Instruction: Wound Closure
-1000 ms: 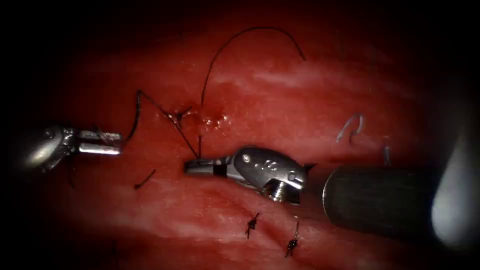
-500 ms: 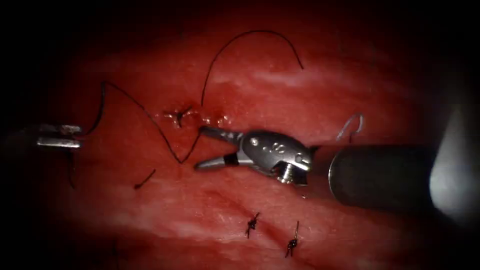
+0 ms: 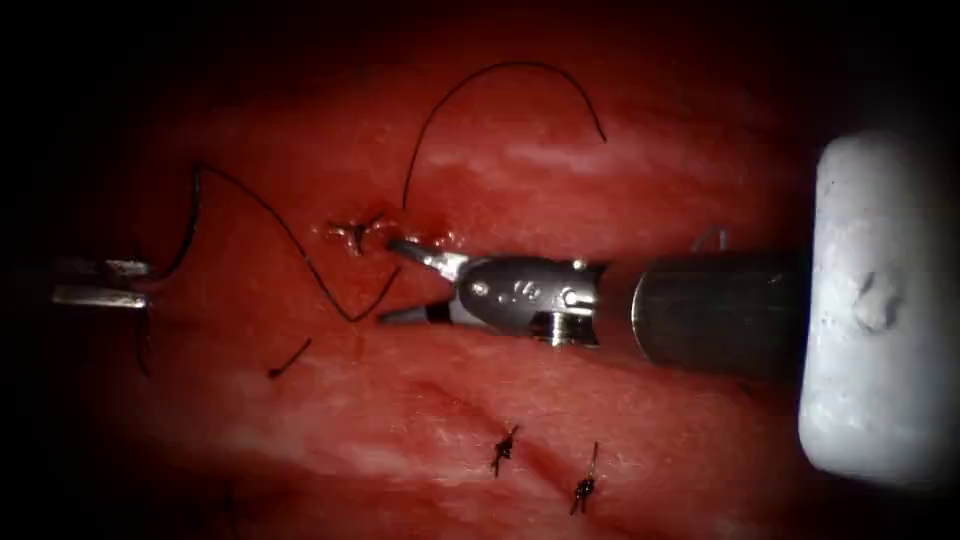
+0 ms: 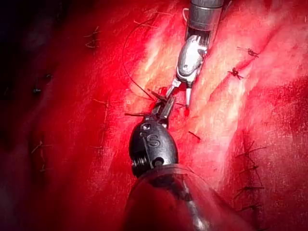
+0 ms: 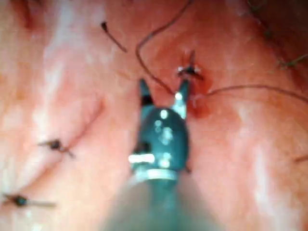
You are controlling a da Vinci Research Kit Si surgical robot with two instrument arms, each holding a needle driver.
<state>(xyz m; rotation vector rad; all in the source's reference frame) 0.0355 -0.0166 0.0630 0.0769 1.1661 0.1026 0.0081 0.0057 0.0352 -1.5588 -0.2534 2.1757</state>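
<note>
The needle is grasped by the left gripper [image 3: 100,283], whose jaws are clenched on it at the left edge of the tissue [image 3: 600,170], well left of the cut. From there it is seen to rise, and its strand to run down to the right, dip in a slack curve, and reach the right gripper [image 3: 392,280]. The right gripper is released: its jaws are spread, with nothing held, one tip beside the fresh knot [image 3: 355,234] and the red fluid [image 3: 435,240], the other lower. A long tail [image 3: 500,70] arcs from that stitch toward the far edge of the tissue. Two tied stitches [image 3: 505,447] and a cut end [image 3: 288,358] are seen on the tissue.
</note>
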